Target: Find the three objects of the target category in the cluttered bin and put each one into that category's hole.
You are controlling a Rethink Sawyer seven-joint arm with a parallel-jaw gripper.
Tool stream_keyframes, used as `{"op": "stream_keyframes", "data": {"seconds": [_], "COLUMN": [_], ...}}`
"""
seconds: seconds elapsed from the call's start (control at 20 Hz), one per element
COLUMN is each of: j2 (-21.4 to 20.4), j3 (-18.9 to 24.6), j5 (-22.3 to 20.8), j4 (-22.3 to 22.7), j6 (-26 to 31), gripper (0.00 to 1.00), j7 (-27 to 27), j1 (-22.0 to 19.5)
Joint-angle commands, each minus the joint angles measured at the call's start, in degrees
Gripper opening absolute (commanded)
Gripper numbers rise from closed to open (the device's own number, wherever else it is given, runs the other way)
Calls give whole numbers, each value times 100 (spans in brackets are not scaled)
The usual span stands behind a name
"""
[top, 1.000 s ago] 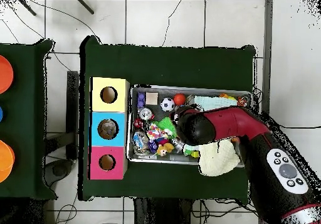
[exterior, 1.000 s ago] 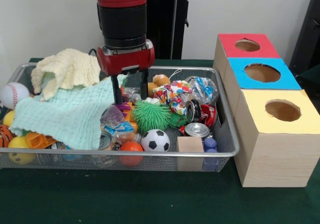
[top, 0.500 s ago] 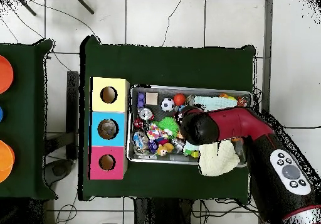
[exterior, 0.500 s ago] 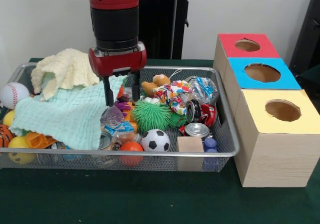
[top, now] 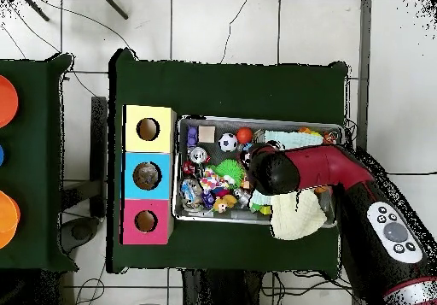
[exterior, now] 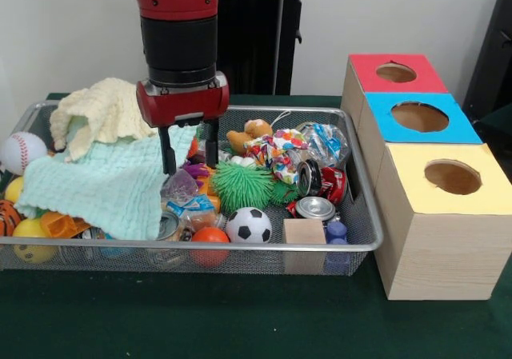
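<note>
My gripper hangs open in the wire bin, with nothing between its fingers. Its tips stand over the right edge of the mint cloth and a purple wrapped item. To its right lie a green spiky toy, a soccer ball, an orange ball, a silver can and a red can. The red box, blue box and yellow box each have a round hole. In the overhead view the arm's head hides the fingers.
A yellow cloth is heaped at the bin's back left, with a baseball and yellow balls beside it. A wooden block and blue bottle sit at the front right. The boxes stand against the bin's right side.
The gripper has moved left in the front view, from above the toys in the middle to the mint cloth's edge. It stays open; nothing in the bin has shifted.
</note>
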Motion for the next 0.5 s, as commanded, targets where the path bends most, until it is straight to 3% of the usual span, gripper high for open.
{"op": "stream_keyframes", "data": {"seconds": [0.05, 0.5], "j2": [397, 670], "j3": [-300, -507], "j5": [-510, -627], "j4": [-409, -605], "j6": [46, -203], "gripper": [100, 100], "j7": [-318, -233], "j1": [114, 256]}}
